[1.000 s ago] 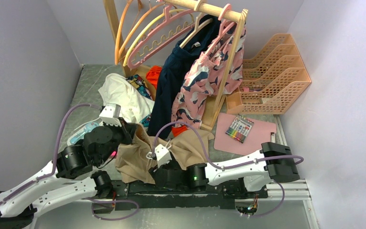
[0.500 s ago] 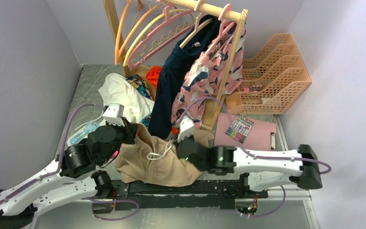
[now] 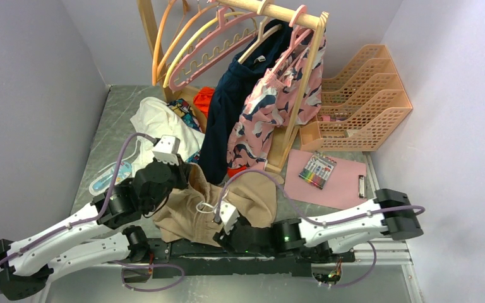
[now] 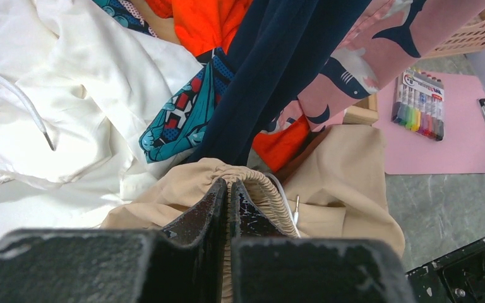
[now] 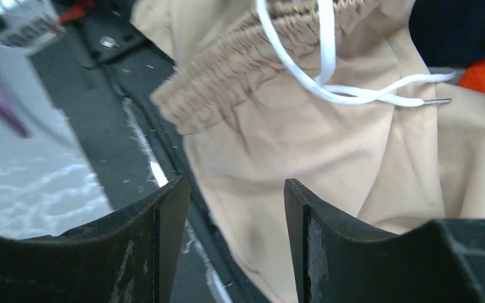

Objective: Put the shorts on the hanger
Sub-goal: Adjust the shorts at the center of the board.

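**Moved since prev. frames:** R arm, stretched fwd over the shorts half a sec ago, is now drawn back to their near edge. L arm has shifted slightly to the right, taking the waistband w/ it.

1. L claw (image 4: 229, 187): clamped tight on the gathered waistband of the shorts (image 3: 256, 196), fabric pinched betw. both fingers.
2. R claw (image 5: 233, 189): jaws apart, about mid-wide. Tan fabric lies under the gap, not pinched. White drawstring (image 5: 326, 50) runs just beyond the tips.
3. Shorts: heaped on the grey table (image 3: 117, 107) betw. the two claws, one waistband end in L claw.
4. Hanger (image 3: 211, 58): pink, hung on the wooden rail (image 3: 284, 11), well beyond and above both claws, untouched.
5. Navy garment (image 3: 224, 120) and patterned garment (image 3: 268, 110): on the same rail, just beyond L claw.
6. Containers:
   - Peach mesh file tray (image 3: 366, 95): well off to the right, beyond R claw. Contents can't be told.
   - Clear marker pack (image 3: 317, 170): holds coloured pens and lies on the pink clipboard (image 3: 344, 186), right of R claw.
7. White garment (image 3: 161, 126): crumpled, left of L claw.
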Controlling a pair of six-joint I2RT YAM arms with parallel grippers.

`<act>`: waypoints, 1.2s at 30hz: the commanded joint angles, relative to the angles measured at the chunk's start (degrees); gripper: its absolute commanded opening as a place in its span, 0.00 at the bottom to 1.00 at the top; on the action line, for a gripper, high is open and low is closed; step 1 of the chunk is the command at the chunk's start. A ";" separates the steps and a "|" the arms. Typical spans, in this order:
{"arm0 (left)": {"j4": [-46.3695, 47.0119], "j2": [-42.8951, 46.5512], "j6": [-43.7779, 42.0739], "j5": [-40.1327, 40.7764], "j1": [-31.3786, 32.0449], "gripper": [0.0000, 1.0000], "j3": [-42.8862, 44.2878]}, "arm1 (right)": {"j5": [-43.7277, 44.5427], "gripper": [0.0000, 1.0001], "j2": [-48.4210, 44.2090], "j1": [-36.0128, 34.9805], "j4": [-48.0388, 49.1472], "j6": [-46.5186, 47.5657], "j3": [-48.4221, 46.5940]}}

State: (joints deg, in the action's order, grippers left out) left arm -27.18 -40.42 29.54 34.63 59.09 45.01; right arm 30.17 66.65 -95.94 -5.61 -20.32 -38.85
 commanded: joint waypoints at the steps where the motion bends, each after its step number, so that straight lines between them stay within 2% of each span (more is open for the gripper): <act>1: 2.27 -0.04 0.00 -0.13 0.32 0.07 -0.17 | 4.07 0.62 5.69 -1.97 4.88 1.77 -0.98; 5: 1.37 0.08 0.50 0.13 0.32 0.07 -0.01 | 6.83 0.71 10.38 -2.23 9.22 2.52 -1.07; 11: 0.77 0.76 1.41 0.12 0.32 0.07 -0.67 | 7.46 0.72 15.67 -2.20 13.70 3.68 -1.47; 15: 0.71 1.20 1.50 0.29 0.32 0.07 -0.84 | 7.91 0.71 18.80 -2.18 12.89 2.95 -2.21; 17: 0.96 1.28 1.54 0.11 0.32 0.07 -1.13 | 9.28 0.61 19.92 -1.97 12.41 2.58 -2.72; 20: 0.87 1.24 1.72 -0.07 0.30 0.07 -1.24 | 11.18 0.31 19.91 -1.56 11.88 2.33 -3.47; 24: 0.22 1.39 1.90 -0.02 0.29 0.07 -0.93 | 13.25 0.01 16.61 -0.93 10.64 3.84 -4.56; 30: -0.62 2.33 1.62 0.13 0.38 0.07 -0.05 | 19.02 0.00 3.96 1.38 4.18 9.17 -6.37; 33: -0.82 2.94 1.51 0.13 0.34 0.07 0.76 | 18.57 0.00 -3.82 7.94 -0.01 10.52 -5.79; 36: 0.14 4.01 1.32 0.07 0.32 0.07 0.92 | 13.90 0.00 -10.90 17.97 -2.74 8.29 -2.49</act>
State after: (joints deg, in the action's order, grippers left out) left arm -27.77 -37.91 30.87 34.52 59.09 44.27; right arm 44.93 63.35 -88.07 -2.37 -11.66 -43.97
